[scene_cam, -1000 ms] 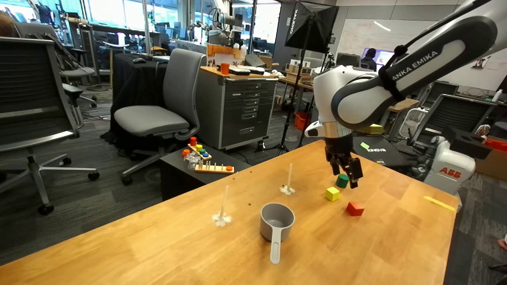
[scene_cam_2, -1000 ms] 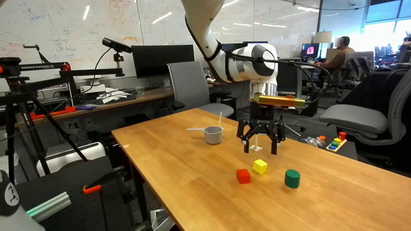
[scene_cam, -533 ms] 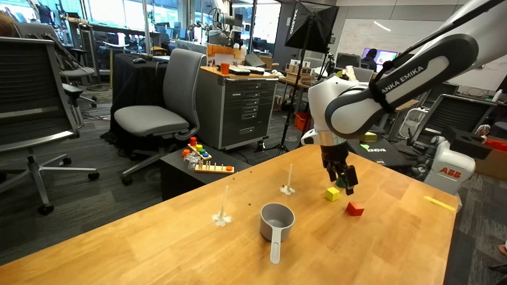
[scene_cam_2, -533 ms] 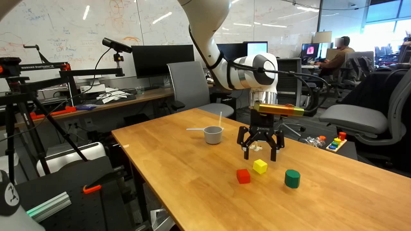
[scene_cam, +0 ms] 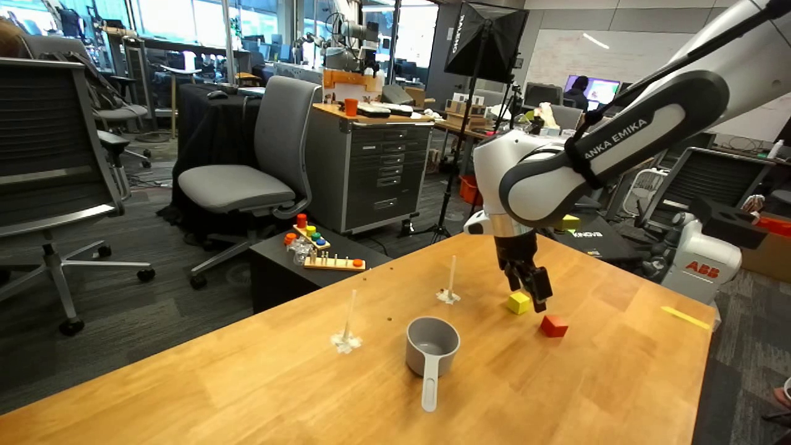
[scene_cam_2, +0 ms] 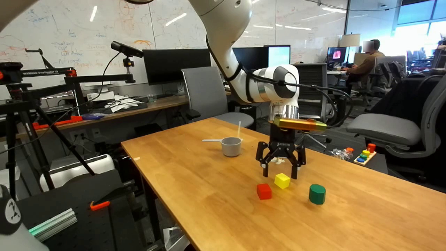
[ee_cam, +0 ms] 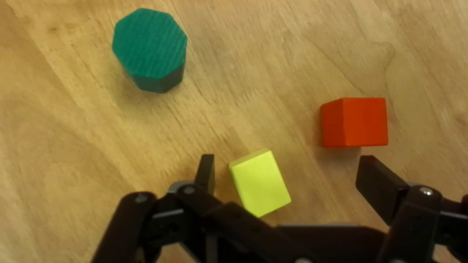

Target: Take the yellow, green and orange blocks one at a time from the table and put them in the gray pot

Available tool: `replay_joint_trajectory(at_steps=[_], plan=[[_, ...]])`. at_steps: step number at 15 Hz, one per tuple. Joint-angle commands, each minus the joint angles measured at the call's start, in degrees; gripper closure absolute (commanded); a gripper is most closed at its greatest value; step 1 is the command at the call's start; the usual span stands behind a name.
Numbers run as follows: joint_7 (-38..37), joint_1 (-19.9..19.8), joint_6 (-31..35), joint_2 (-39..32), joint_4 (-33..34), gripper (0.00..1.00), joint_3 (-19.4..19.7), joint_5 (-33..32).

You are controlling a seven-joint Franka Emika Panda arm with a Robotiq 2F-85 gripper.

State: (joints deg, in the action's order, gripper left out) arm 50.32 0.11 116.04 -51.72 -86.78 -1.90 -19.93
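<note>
My gripper (scene_cam_2: 280, 173) is open above the yellow block; it also shows in an exterior view (scene_cam: 527, 296) and in the wrist view (ee_cam: 287, 164). The yellow block (ee_cam: 261, 184) lies turned between the spread fingers, nearer the left one, touching neither. It shows in both exterior views (scene_cam: 518, 303) (scene_cam_2: 282, 181). The orange-red block (ee_cam: 356, 122) lies beside it, just beyond the right fingertip (ee_cam: 376, 179), also seen in an exterior view (scene_cam_2: 264, 191). The green block (ee_cam: 150, 47) stands farther off; the gripper hides it in an exterior view, but it shows elsewhere (scene_cam_2: 317, 194). The gray pot (scene_cam_2: 231, 148) stands upright.
Two thin upright sticks (scene_cam: 452, 275) (scene_cam: 350, 315) are taped to the wooden table (scene_cam: 247, 383) near the pot. The pot's handle (scene_cam: 430, 386) sticks out to one side. A white ABB arm (scene_cam: 701, 266) stands past the table edge. A black side table holds peg toys (scene_cam: 334, 264).
My gripper has come down steadily toward the yellow block, staying open. In an exterior view it has come to cover the green block. The blocks and the pot have not moved.
</note>
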Motion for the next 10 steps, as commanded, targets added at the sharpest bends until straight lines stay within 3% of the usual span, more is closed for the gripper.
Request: replay_joint_trajectory(at_steps=[1, 6, 7, 8, 10], plan=[[-0.88, 1.14, -2.52, -2.04, 3.48, 0.00, 0.35, -0.81], [-0.67, 1.50, -3.16, -2.77, 4.48, 0.00, 0.09, -0.53], [-0.68, 1.50, -2.93, -2.84, 4.54, 0.25, 0.09, -0.55], [-0.69, 1.51, -2.96, -2.94, 4.69, 0.26, 0.10, -0.51], [-0.66, 1.42, -3.07, -3.11, 4.93, 0.42, 0.12, -0.40]])
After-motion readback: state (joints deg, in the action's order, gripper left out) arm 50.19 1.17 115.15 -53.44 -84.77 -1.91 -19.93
